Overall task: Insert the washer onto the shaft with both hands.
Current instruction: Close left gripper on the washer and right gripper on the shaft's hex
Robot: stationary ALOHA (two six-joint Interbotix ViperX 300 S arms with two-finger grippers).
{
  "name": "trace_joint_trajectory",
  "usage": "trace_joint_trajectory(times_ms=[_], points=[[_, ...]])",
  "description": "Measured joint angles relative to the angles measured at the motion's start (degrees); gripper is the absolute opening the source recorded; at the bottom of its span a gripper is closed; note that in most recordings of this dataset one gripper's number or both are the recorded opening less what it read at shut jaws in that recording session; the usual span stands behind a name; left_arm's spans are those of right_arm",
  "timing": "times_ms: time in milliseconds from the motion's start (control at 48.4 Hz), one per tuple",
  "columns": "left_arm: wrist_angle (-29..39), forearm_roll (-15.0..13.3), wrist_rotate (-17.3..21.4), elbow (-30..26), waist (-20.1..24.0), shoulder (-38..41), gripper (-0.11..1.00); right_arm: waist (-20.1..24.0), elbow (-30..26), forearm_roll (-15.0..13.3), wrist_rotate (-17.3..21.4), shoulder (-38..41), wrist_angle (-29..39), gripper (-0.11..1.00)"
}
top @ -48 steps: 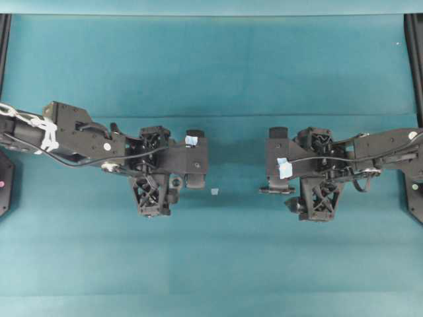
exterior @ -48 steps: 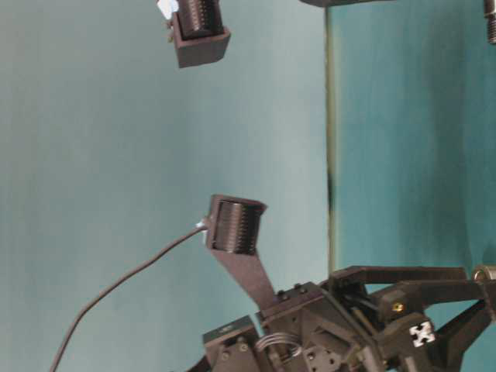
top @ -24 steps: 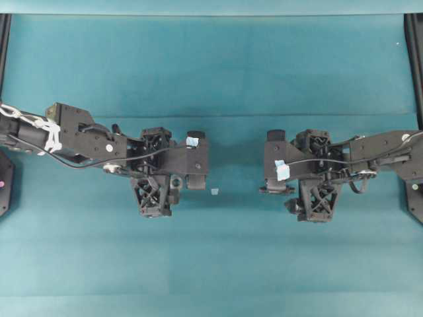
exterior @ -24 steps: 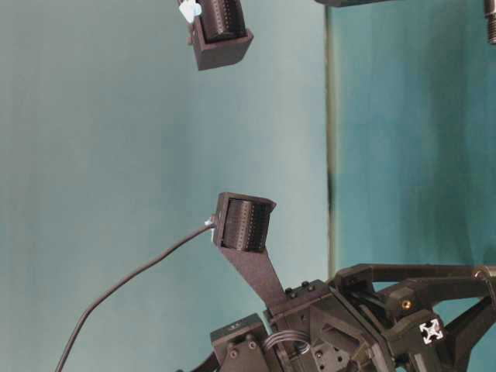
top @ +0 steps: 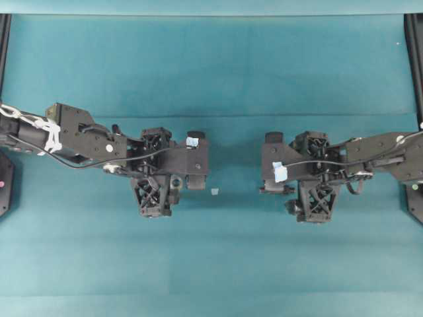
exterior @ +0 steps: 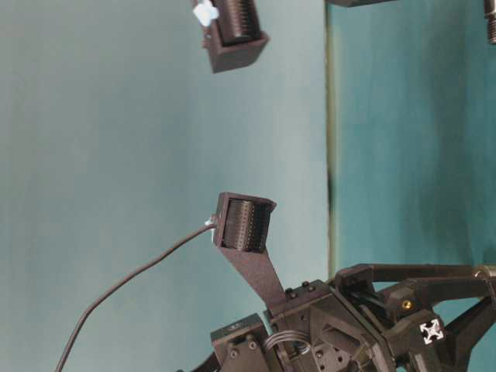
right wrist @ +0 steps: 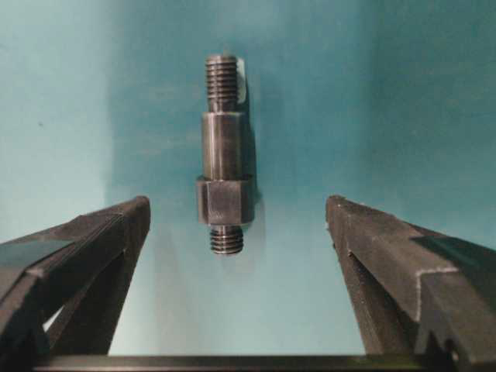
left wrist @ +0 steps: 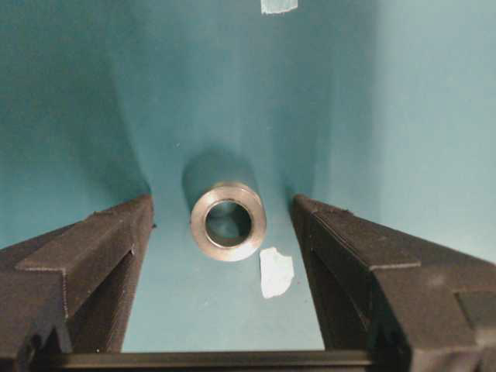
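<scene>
The washer (left wrist: pixel 229 250), a thick greyish metal ring, lies on the teal mat between the fingers of my left gripper (left wrist: pixel 223 201). The jaws stand wide and touch nothing. From overhead the washer (top: pixel 176 181) peeps out beside the left gripper (top: pixel 170 177). The shaft (right wrist: pixel 223 155), a dark stepped pin with threaded ends, lies lengthwise ahead of my right gripper (right wrist: pixel 237 201). Its near end reaches just between the open fingertips, clear of both. From overhead the shaft (top: pixel 276 190) lies lengthwise under the right gripper (top: pixel 296 181).
A pale-blue tape scrap (left wrist: pixel 275 271) lies right of the washer, another (left wrist: pixel 279 5) farther ahead. One scrap (top: pixel 215 191) sits on the mat (top: pixel 211 79) between the two arms. Black frame rails (top: pixel 415 59) border the mat's sides.
The right arm has come down a little. The left arm has barely shifted. Both grippers stay open and washer and shaft have not moved.
</scene>
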Motion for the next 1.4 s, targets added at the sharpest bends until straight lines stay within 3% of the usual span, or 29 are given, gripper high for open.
trace_joint_trajectory(times_ms=[909, 1074, 1280, 1404], points=[[0.0, 0.0, 0.0, 0.0, -0.09, 0.0, 0.74, -0.26, -0.26, 0.09, 0.0, 2.29, -1.49, 0.84], [0.0, 0.09, 0.18, 0.0, -0.26, 0.0, 0.63, -0.44, -0.26, 0.18, 0.0, 2.29, -1.49, 0.67], [0.0, 0.09, 0.09, 0.18, -0.7, -0.18, 0.38, -0.62, -0.26, 0.18, -0.09, 2.2, -1.49, 0.37], [-0.09, 0.0, 0.09, 0.18, -0.7, -0.18, 0.37, -0.62, -0.35, 0.18, -0.09, 2.29, -1.49, 0.2]])
